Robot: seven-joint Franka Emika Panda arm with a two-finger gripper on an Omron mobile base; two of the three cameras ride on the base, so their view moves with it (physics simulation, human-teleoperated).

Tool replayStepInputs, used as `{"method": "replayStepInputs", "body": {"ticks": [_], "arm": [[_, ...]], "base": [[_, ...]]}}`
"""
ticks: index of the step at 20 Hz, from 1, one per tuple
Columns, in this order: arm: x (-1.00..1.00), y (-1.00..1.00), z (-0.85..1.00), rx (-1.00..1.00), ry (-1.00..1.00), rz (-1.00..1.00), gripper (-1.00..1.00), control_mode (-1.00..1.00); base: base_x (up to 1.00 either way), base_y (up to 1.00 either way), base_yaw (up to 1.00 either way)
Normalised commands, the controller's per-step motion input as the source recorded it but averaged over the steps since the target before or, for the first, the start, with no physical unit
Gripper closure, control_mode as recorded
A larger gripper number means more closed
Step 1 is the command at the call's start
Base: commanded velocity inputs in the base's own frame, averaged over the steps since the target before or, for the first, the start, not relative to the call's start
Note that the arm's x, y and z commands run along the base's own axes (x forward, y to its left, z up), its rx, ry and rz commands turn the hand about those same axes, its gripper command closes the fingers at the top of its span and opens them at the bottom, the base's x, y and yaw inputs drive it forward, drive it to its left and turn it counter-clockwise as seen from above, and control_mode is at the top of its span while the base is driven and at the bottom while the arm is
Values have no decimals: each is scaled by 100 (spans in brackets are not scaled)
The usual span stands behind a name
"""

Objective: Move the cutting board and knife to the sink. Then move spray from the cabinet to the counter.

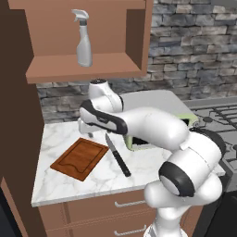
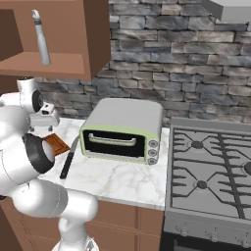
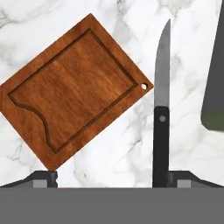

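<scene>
The arm (image 1: 139,125) hid the toaster oven's (image 1: 139,144) front in the left base view. In the right base view it covered most of the board (image 2: 55,144). The hand view's right edge cropped the toaster oven (image 3: 213,78), and the knife's (image 3: 161,113) handle end ran under the bottom band.

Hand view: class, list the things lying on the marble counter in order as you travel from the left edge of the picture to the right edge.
cutting board → knife → toaster oven, whose dark edge shows at the right border.
</scene>
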Motion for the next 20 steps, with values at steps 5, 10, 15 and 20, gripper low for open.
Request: {"method": "replayStepInputs", "body": {"ticks": [5,10,15,20], "arm": [[47,21,-17,0,0,0,-100,-100],[37,21,-38,0,3,-1,-100,-100],[35,13,-31,0,4,-5,-100,-100],[24,2,-26,1,0,-4,-100,-100]], "base": [[0,0,0],[0,0,0],[0,0,0],[0,0,0]]}}
